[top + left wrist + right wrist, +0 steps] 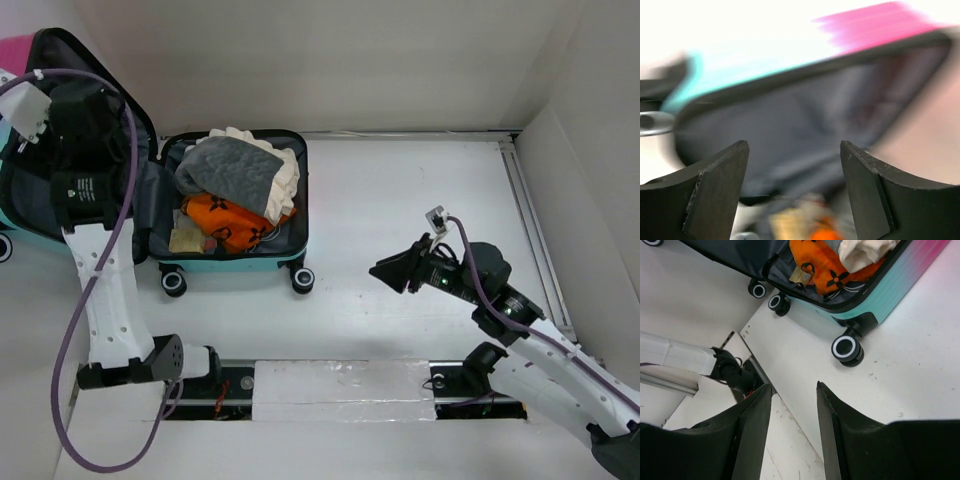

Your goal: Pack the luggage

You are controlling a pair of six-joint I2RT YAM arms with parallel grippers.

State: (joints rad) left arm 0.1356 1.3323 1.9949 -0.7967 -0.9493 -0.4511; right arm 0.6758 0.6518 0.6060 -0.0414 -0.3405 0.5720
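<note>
The luggage lies open at the back left, its lower half piled with a grey cloth, a cream cloth and an orange patterned cloth. Its lid stands raised at the far left. My left arm reaches up to that lid. In the blurred left wrist view, the left gripper is open in front of the dark grey lining with nothing between its fingers. My right gripper hovers open and empty over the table right of the luggage, near a wheel.
White walls enclose the table at the back and right, with a metal rail along the right side. The arms' mounting strip runs along the near edge. A purple cable loops beside the left arm.
</note>
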